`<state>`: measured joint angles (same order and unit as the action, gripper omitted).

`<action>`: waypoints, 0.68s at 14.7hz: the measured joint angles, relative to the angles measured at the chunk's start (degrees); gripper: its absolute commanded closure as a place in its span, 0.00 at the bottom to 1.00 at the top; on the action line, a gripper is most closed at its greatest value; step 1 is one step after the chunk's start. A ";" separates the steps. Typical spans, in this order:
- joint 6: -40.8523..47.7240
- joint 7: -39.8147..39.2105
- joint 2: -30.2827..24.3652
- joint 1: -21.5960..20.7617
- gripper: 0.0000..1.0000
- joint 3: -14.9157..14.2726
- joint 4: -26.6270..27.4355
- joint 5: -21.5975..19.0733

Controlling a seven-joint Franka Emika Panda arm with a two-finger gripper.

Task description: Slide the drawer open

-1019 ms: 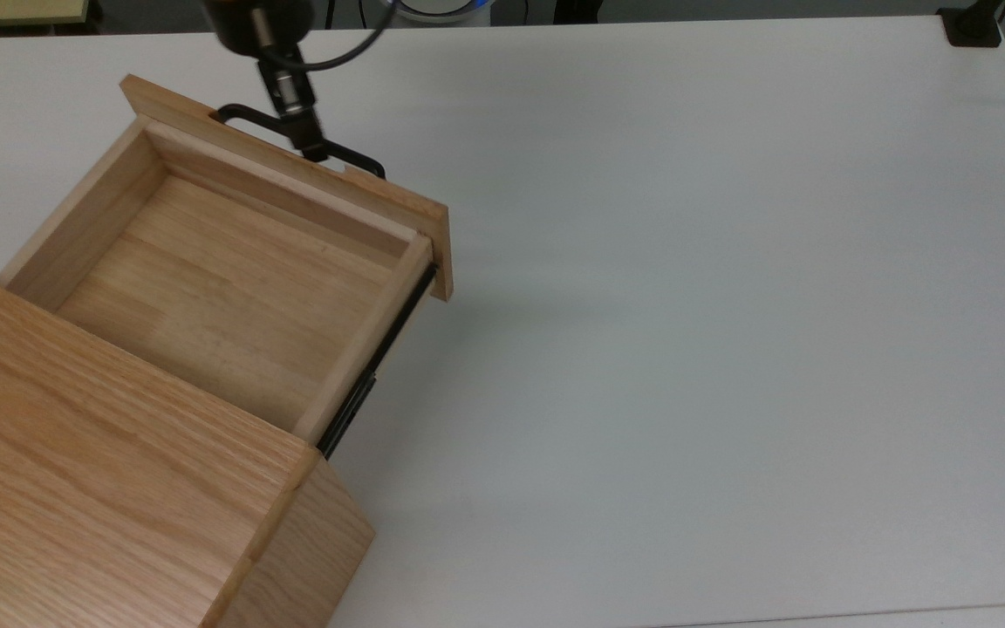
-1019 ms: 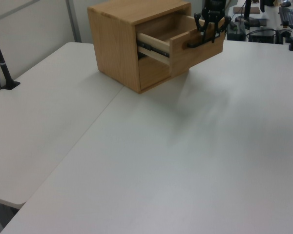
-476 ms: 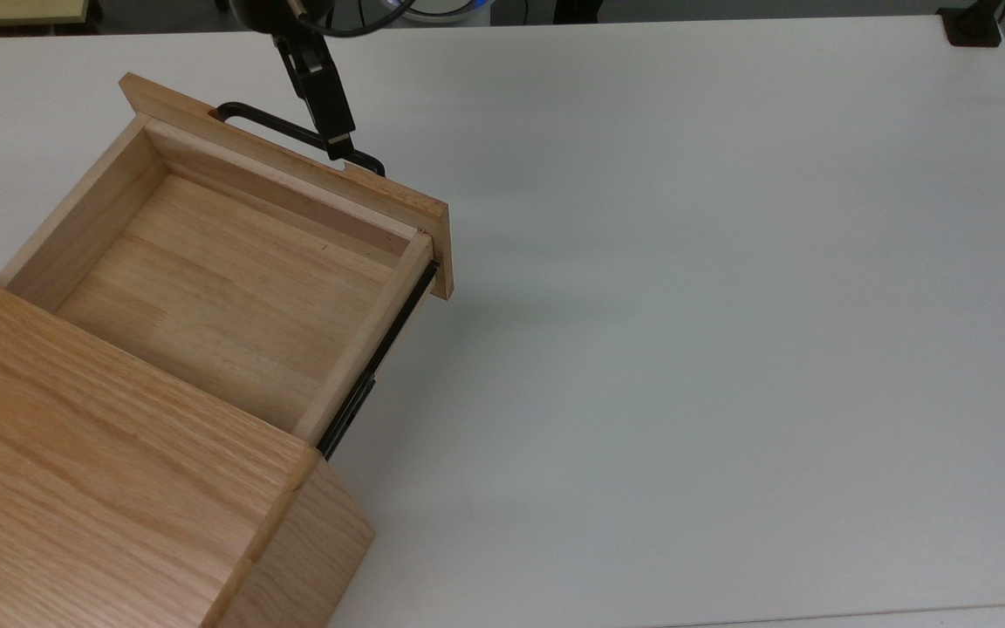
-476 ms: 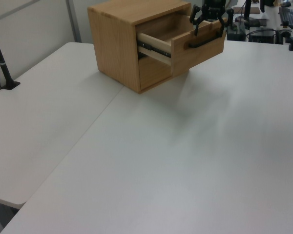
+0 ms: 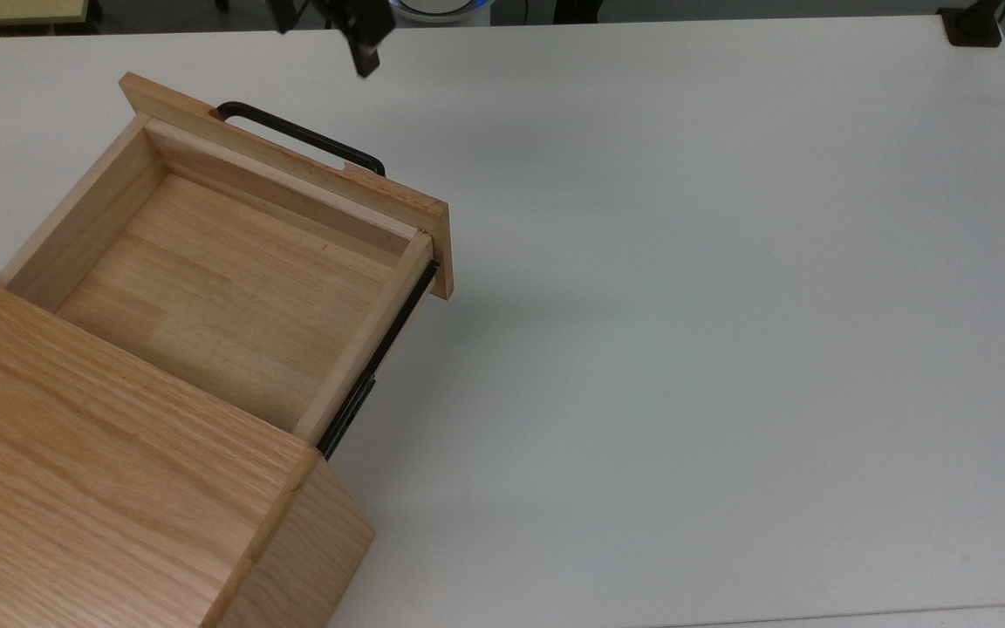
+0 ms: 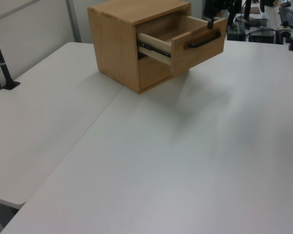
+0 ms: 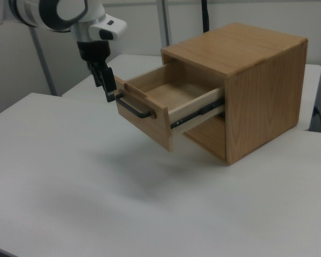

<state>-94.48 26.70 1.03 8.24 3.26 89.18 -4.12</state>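
Top view: drawer point(image 5: 215, 288) pulled well out of cabinet point(image 5: 101, 506), black handle point(image 5: 302, 137) free; gripper point(image 5: 354, 39) at top edge, apart from handle. Its fingers are spread wide.

Left view: drawer point(image 6: 198, 46) sticks out toward the left view's right, over white table point(image 6: 161, 161).

Right view: gripper point(image 7: 108, 88) hangs just beside the handle's point(image 7: 132, 107) far end; contact unclear.

1. The drawer point(image 5: 206, 279) is light wood with a flat front, and it is pulled far out.
2. It is empty inside.
3. A long black handle point(image 5: 302, 135) runs across its front.
4. A black rail point(image 5: 380, 358) shows along its side.
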 measured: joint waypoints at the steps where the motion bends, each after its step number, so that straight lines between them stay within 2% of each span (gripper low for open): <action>1: 1.01 -3.66 -0.43 0.00 0.00 0.00 0.03 0.00; 7: 1.69 -27.92 -0.79 0.03 0.00 -0.08 0.78 0.02; 8: 1.69 -31.96 -0.79 0.05 0.00 -0.10 1.05 1.17; 10: 1.08 -34.59 -0.78 0.05 0.00 -0.11 1.18 3.30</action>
<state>-93.40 -7.88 0.25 8.29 3.15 90.36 -0.82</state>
